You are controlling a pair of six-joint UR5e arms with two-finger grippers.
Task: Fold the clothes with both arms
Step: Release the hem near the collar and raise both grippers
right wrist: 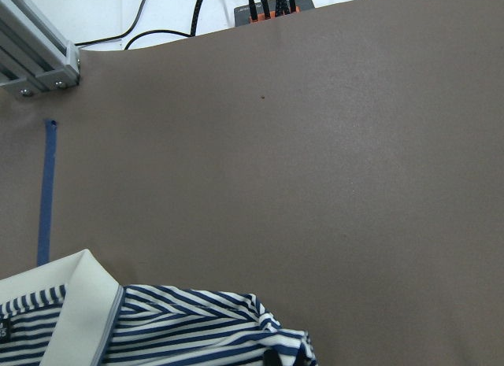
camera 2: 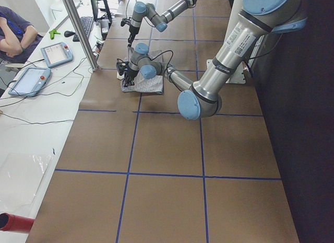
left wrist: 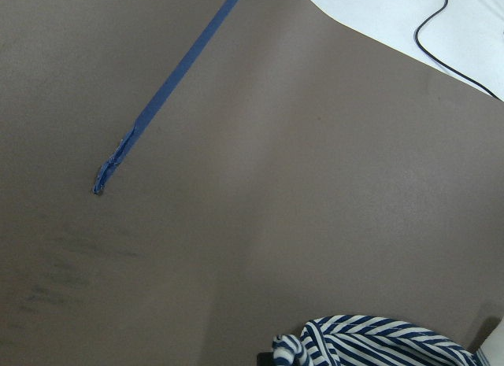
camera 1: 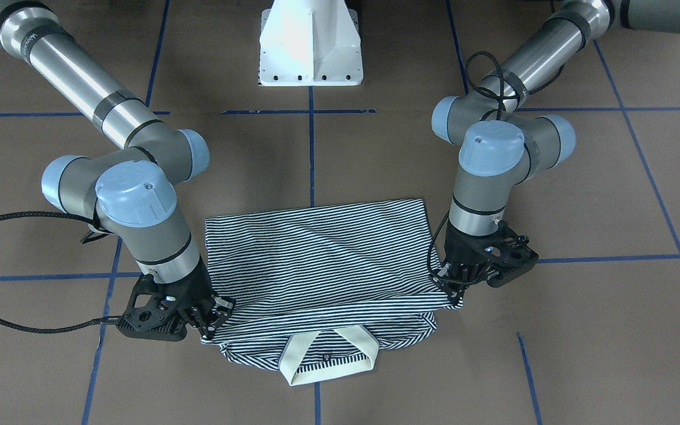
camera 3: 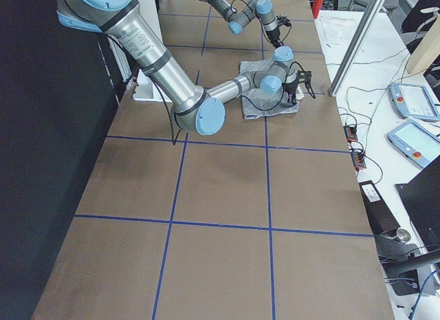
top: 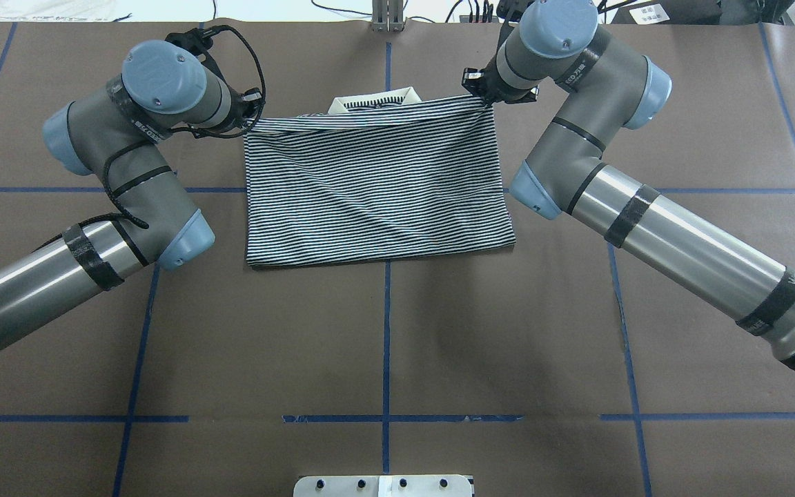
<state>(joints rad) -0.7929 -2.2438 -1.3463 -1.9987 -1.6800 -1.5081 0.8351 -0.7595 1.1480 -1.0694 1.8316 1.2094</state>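
the left gripper [top: 251, 123] pinches the far-left corner of the polo shirt [top: 377, 186], which lies folded in half on the far tabletop [top: 384, 331], hem near the collar [top: 373, 102]; the right gripper [top: 486, 96] pinches the far-right corner. the fold seems nearly laid; next, both should lower and release together. the tabletop's far edge is close; room opens nearward.

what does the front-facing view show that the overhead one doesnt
Only front-facing: the whole cream collar with its striped placket, and the lower layer jutting out under the folded-over top layer. Only overhead: the metal post at the table's far edge; of the collar, just a sliver. Both: the striped polo shirt folded over, the left gripper and right gripper shut on the top layer's corners at the collar end.
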